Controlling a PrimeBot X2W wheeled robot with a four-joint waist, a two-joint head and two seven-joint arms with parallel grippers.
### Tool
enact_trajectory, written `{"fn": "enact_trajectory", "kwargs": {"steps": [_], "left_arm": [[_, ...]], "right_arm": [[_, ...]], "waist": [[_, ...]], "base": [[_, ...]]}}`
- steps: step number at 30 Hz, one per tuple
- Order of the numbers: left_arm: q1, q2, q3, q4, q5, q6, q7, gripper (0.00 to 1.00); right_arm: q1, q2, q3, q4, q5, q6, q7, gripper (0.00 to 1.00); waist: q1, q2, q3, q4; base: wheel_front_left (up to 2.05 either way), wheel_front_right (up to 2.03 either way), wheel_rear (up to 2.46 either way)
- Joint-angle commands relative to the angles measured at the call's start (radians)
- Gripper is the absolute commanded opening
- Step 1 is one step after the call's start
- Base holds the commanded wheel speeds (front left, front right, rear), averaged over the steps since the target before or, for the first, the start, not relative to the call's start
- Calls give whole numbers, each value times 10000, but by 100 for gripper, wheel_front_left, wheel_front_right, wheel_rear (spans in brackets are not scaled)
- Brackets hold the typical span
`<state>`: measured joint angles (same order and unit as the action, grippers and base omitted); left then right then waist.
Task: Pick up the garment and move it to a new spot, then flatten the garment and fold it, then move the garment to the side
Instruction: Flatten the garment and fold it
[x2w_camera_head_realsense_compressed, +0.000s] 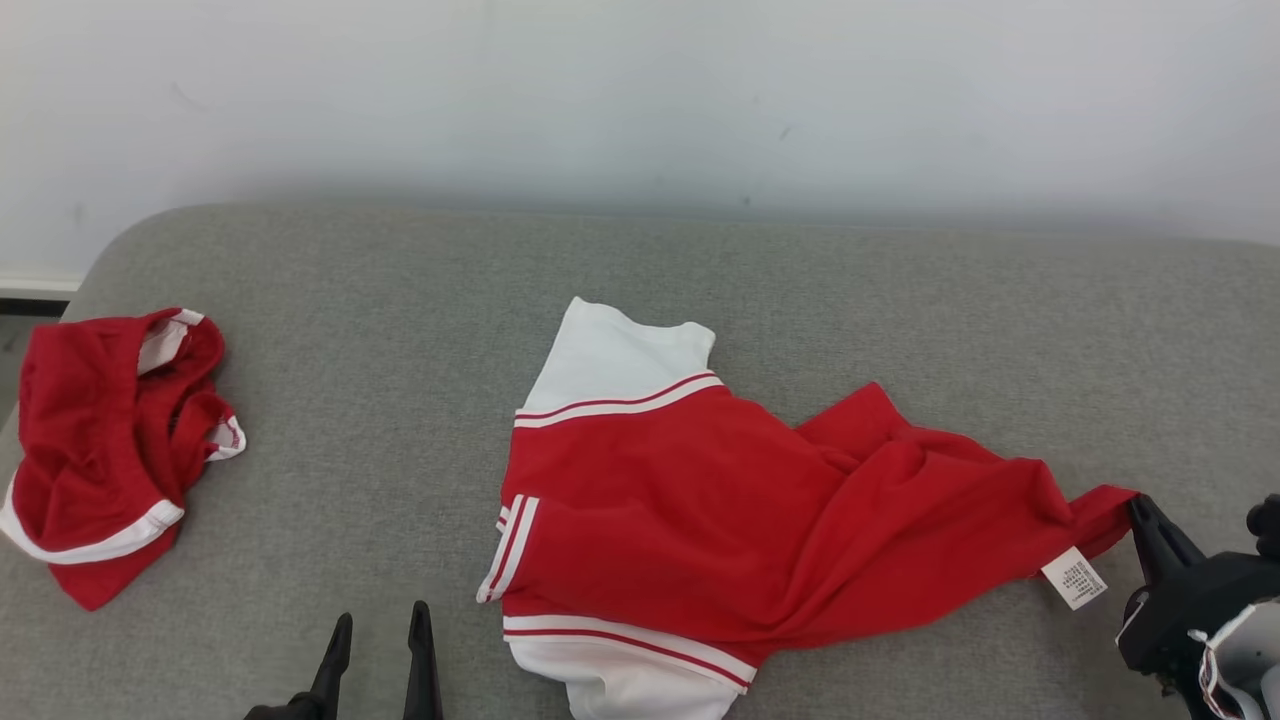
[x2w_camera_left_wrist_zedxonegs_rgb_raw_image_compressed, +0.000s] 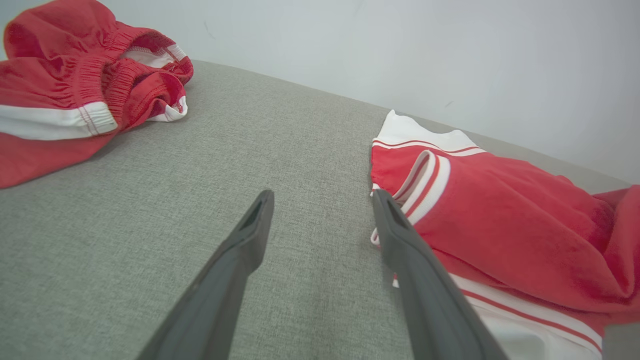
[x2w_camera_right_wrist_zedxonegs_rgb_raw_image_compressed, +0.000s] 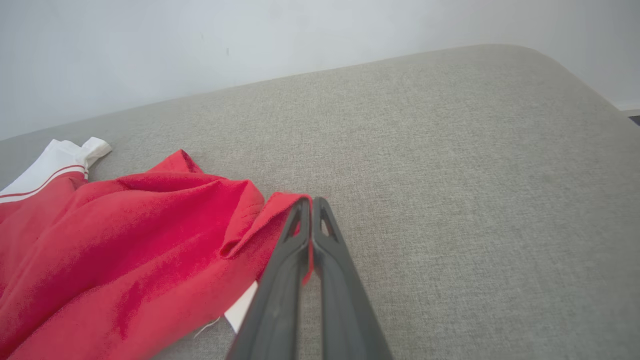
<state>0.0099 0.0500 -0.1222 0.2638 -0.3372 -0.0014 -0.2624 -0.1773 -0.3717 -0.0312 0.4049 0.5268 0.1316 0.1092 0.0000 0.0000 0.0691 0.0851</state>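
The garment (x2w_camera_head_realsense_compressed: 720, 500) is a red top with white striped sleeves, lying rumpled on the grey cushion (x2w_camera_head_realsense_compressed: 400, 330) at the centre. My right gripper (x2w_camera_head_realsense_compressed: 1140, 508) is shut on its red hem corner at the right, beside a white label (x2w_camera_head_realsense_compressed: 1075, 578). In the right wrist view, the red cloth (x2w_camera_right_wrist_zedxonegs_rgb_raw_image_compressed: 150, 250) is pinched between the closed fingers of the right gripper (x2w_camera_right_wrist_zedxonegs_rgb_raw_image_compressed: 311, 202). My left gripper (x2w_camera_head_realsense_compressed: 380, 625) stands open over bare cushion just left of the garment's striped cuff; the left wrist view has the left gripper (x2w_camera_left_wrist_zedxonegs_rgb_raw_image_compressed: 322, 197) with its right finger next to the cuff (x2w_camera_left_wrist_zedxonegs_rgb_raw_image_compressed: 425, 175).
A second red garment with white trim (x2w_camera_head_realsense_compressed: 110, 450) lies bunched at the cushion's left edge, seen too in the left wrist view (x2w_camera_left_wrist_zedxonegs_rgb_raw_image_compressed: 75, 85). A pale wall (x2w_camera_head_realsense_compressed: 640, 100) runs behind the cushion. The cushion's right corner (x2w_camera_right_wrist_zedxonegs_rgb_raw_image_compressed: 550, 65) rounds off towards the floor.
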Motion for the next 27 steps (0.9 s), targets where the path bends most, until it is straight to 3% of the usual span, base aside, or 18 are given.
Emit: {"fn": "enact_trajectory", "kwargs": {"steps": [1,7,8,9,10,17,27], "left_arm": [[-156,7,19,15,88,-44,-13,100],[-130,5,28,68,120,-33,-13,100],[-104,8,51,61,109,-23,-13,100],[-72,7,69,50,99,-14,-13,100],[-21,5,80,47,92,-13,-13,100],[93,8,93,-19,6,52,-13,100],[125,5,235,-174,-3,98,-13,100]], "right_arm": [[-314,-108,99,487,-126,-20,-107,0],[-1490,-567,344,2900,-261,-20,-703,0],[-1599,-599,419,3147,-308,-20,-893,26],[-1687,-626,521,3373,-349,-20,-1075,81],[-1724,-644,625,3566,-346,-20,-1228,100],[-1679,-676,1311,3817,-27,-20,-2171,100],[-1132,-765,2331,2317,516,-20,-2682,100]], "waist": [[0,0,30,135],[0,0,-37,404],[0,0,-52,411],[0,0,-80,411],[0,0,-109,400],[0,0,-203,269],[0,0,-59,33]], "base": [[0,0,0],[0,0,0],[0,0,0],[0,0,0],[0,0,0],[0,0,0],[0,0,0]]}}
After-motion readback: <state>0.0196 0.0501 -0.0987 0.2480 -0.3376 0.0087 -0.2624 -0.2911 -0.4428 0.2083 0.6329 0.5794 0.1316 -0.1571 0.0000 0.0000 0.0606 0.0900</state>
